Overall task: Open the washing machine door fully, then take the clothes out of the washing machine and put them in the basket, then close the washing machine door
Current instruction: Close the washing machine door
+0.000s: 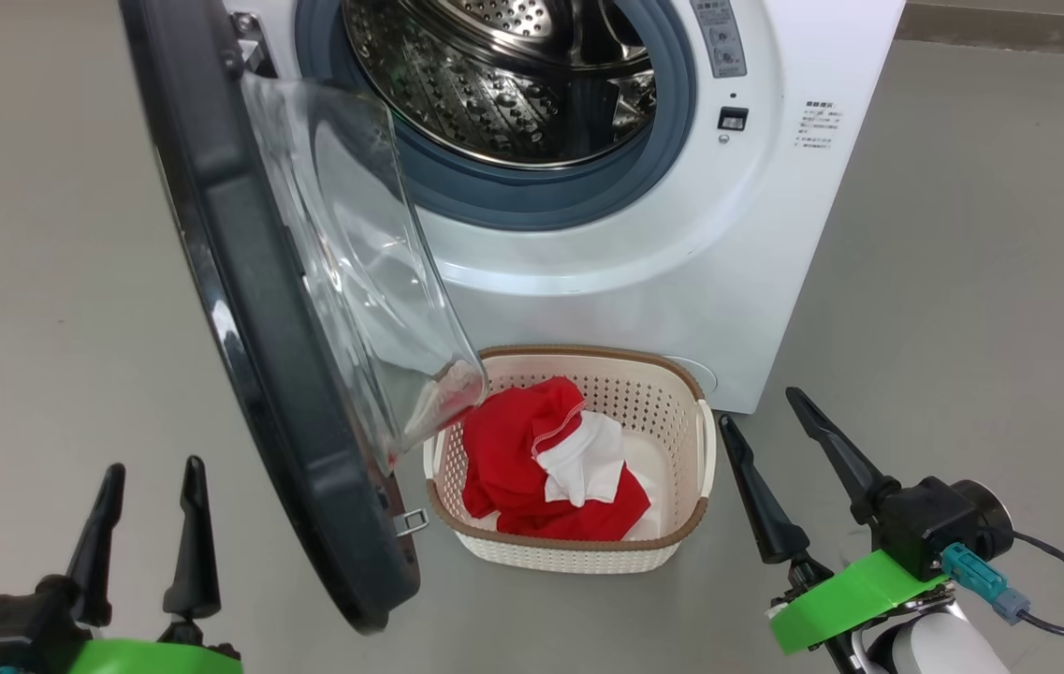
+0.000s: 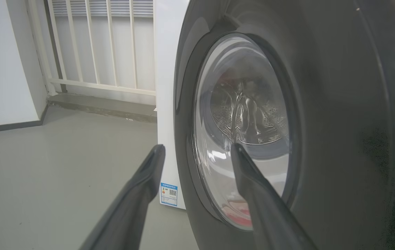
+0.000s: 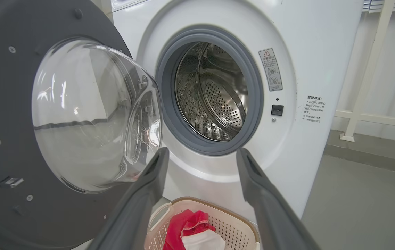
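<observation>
Left to right: my left gripper [image 1: 152, 468], fingers spread wide and empty, faces the outer side of the washing machine door [image 1: 260, 374]. The door stands open between that gripper and the basket [image 1: 578, 557], its glass bowl [image 1: 354, 262] overhanging the basket's left rim. The clothes [image 1: 513, 449] lie in the basket, in front of the washing machine [image 1: 681, 281]. My right gripper [image 1: 759, 407], likewise wide and empty, hovers just right of the basket.

1. The small cream-white perforated plastic basket [image 1: 653, 398] stands on the floor [image 1: 962, 281] just before the big white front-loading washing machine [image 1: 681, 262].
2. The soft red-and-white fabric clothes [image 1: 513, 459] lie in that basket.
3. The large round black-rimmed glass door [image 1: 241, 281] stands open at the machine's left, its lower edge beside the basket.
</observation>
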{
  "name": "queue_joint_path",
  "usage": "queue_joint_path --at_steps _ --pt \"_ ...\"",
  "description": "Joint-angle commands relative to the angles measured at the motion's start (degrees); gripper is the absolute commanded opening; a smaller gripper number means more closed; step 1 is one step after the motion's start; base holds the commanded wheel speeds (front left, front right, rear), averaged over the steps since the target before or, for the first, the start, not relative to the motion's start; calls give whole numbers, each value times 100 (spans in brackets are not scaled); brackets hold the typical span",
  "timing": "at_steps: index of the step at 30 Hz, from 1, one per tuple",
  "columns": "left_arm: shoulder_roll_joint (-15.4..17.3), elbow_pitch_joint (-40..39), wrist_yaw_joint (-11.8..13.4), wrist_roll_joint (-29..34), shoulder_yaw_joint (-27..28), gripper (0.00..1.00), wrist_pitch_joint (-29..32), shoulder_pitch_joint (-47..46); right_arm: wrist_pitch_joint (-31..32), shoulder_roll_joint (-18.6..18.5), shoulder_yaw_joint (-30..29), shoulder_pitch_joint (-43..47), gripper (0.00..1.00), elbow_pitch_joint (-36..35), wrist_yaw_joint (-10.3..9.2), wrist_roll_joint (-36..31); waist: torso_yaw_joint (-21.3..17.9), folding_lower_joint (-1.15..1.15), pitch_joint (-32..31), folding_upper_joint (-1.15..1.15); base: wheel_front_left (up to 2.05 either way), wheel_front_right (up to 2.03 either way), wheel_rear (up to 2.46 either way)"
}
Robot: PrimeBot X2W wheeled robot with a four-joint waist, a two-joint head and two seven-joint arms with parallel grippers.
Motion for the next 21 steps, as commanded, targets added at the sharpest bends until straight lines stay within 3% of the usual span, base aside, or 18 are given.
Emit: queue_joint_path --at_steps 1,21 --pt "83 -111 -29 95 229 100 -68 -67 -37 22 126 -28 100 -167 35 -7 5 0 9 0 0 0 0" --pt "-82 0 -233 376 367 100 -68 -111 -37 23 109 -75 100 -181 35 -5 18 0 81 0 0 0 0"
